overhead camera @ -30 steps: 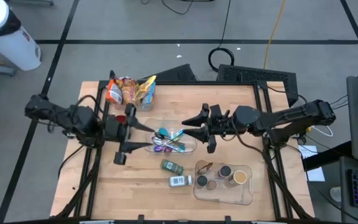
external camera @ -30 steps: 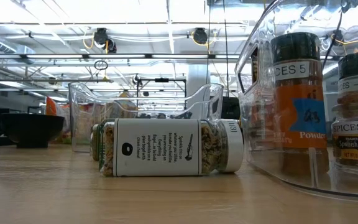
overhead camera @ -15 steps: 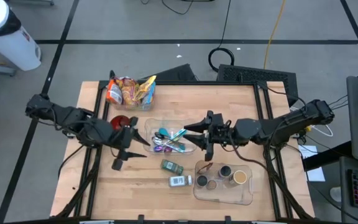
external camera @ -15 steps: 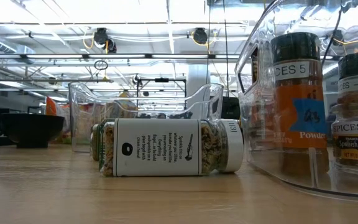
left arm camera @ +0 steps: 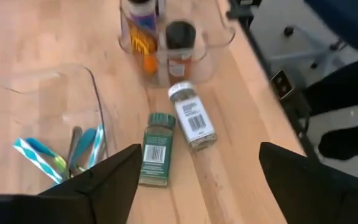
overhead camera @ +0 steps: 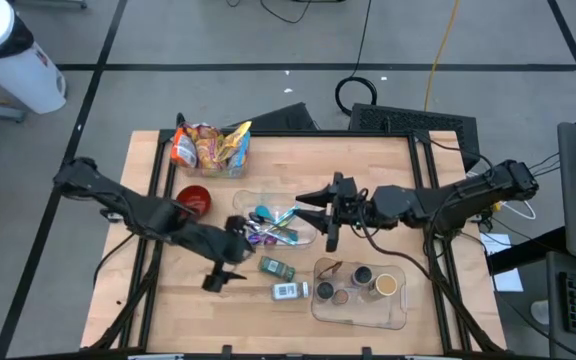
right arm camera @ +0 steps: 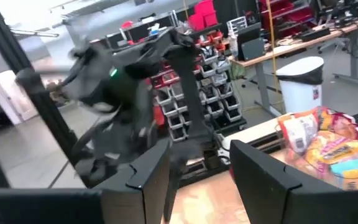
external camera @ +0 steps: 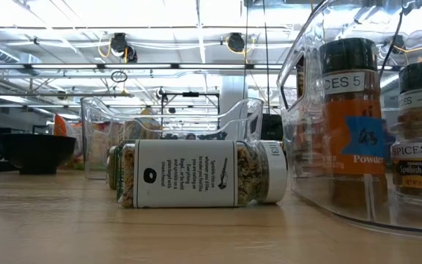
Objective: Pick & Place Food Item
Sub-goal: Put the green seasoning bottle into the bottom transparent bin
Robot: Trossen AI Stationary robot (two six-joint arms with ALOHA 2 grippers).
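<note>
High view, left gripper point(overhead camera: 230, 262): we see it well above the wood just beside the green-capped spice jar point(overhead camera: 277, 268), jaws spread wide and empty.
High view, right gripper point(overhead camera: 320, 214): we find it at the right end of the clear utensil tray point(overhead camera: 236, 206); its fingers stand partly apart, with nothing visibly between them.
High view, food items: the white-capped spice jar point(overhead camera: 288, 291) lies near the green-capped one, touching the clear spice bin point(overhead camera: 400, 318); the snack bags point(overhead camera: 211, 146) sit at the table's point(overhead camera: 388, 170) far-left edge, the red bowl point(overhead camera: 194, 199) between them and the left arm.
High view, free room: we see bare wood along the near-left edge and the far-right corner.
Low view: the white-capped jar lies on its side point(external camera: 200, 173), the bin wall point(external camera: 306, 110) close by.
Left wrist view: both jars point(left arm camera: 155, 148) point(left arm camera: 192, 116) lie ahead of the wide-set fingers point(left arm camera: 114, 177), near the table edge.
Right wrist view: fingers point(right arm camera: 263, 168) partly apart, snack bags beyond point(right arm camera: 328, 144).
</note>
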